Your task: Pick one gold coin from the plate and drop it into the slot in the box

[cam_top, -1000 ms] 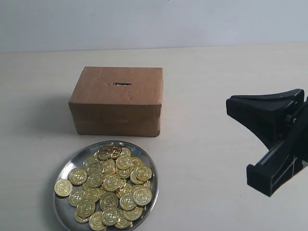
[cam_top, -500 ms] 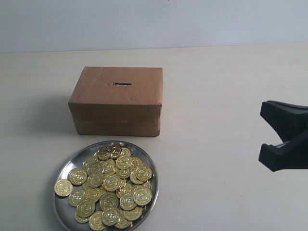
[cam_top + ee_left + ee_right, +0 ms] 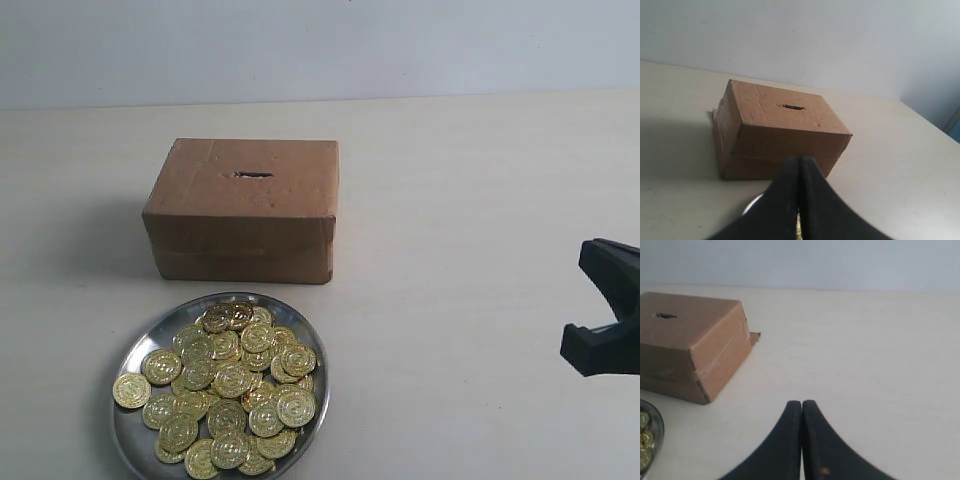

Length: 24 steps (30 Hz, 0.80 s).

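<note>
The brown cardboard box stands mid-table with the dark slot in its top face. In front of it lies the silver plate, heaped with gold coins. My left gripper is shut and is held up in front of the plate, pointing toward the box; a glint of gold shows below its tips. It is out of the exterior view. My right gripper is shut and empty, far right of the box. Only its black fingers show at the exterior view's right edge.
The pale tabletop stretches bare between the box and the right gripper. A light wall backs the table. A loose cardboard flap sticks out at the box's bottom corner.
My right gripper has drawn back to the right, from well inside the exterior view to its right edge. Box, plate and coins have not moved.
</note>
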Available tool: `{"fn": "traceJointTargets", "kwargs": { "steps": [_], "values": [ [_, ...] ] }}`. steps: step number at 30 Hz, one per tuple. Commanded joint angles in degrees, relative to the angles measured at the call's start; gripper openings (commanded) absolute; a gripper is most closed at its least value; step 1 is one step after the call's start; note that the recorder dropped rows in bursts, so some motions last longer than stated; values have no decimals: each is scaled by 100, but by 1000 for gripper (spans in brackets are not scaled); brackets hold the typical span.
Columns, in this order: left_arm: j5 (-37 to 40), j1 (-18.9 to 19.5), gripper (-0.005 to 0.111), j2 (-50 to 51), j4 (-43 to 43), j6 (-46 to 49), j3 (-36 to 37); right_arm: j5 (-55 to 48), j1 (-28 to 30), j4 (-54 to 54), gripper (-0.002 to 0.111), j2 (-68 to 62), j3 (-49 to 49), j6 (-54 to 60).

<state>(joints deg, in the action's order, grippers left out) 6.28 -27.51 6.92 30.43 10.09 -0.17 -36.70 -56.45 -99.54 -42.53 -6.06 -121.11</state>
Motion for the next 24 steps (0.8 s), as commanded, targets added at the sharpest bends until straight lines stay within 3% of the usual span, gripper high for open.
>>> {"fn": "traceJointTargets", "kwargs": {
  "steps": [1, 6, 14, 21, 24],
  "values": [
    [222, 17, 0, -24, -236, 16, 17, -115, 18, -40, 0, 54, 232, -28],
    [798, 17, 0, -24, -177, 6, 17, -97, 18, 95, 0, 54, 477, -28],
    [907, 17, 0, -24, -119, 7, 17, 28, 18, 768, 0, 54, 606, -28],
    [907, 17, 0, -24, -130, 7, 17, 1358, 18, 816, 0, 54, 592, -28],
    [907, 17, 0, -24, -130, 7, 17, 1452, 18, 816, 0, 54, 592, -28]
  ]
}}
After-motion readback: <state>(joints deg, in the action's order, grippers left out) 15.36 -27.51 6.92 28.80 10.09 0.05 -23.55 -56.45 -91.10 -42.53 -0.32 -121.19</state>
